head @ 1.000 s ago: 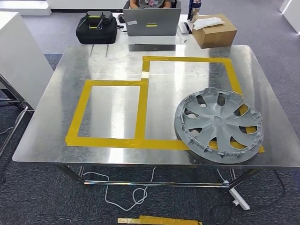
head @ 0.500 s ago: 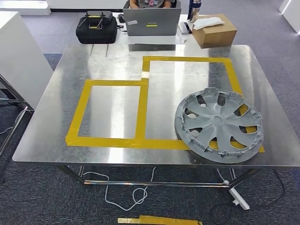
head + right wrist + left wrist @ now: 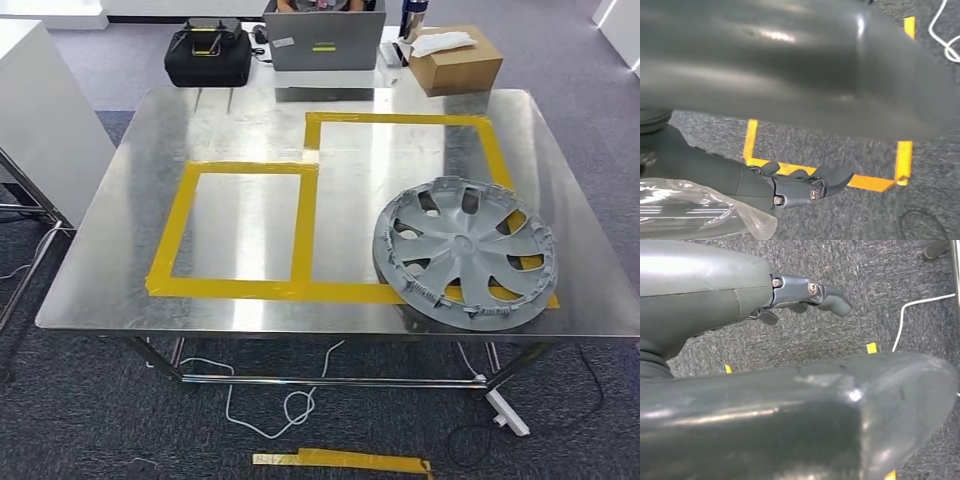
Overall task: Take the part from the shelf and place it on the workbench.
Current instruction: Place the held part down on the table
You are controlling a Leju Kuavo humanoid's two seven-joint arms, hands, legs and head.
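Note:
The part, a grey plastic wheel cover [image 3: 466, 250], lies flat on the steel workbench [image 3: 226, 130] near its front right, overlapping the corner of the larger yellow tape rectangle [image 3: 400, 120]. A smaller tape rectangle [image 3: 302, 225] to its left holds nothing. My left hand [image 3: 806, 292] hangs over grey carpet in the left wrist view, fingers stretched out and holding nothing. Over carpet as well, my right hand [image 3: 806, 185] has its fingers extended and holds nothing.
Behind the bench are a black bag [image 3: 207, 55], a grey laptop [image 3: 324, 42] with a person behind it, and a cardboard box [image 3: 455, 60]. A white cabinet [image 3: 45, 120] stands at left. White cables [image 3: 287, 405], a power strip [image 3: 507, 412] and yellow floor tape [image 3: 355, 461] lie below.
The whole picture has shifted upward and shrunk slightly, so the camera has moved back or tilted. The wheel cover keeps its place on the bench.

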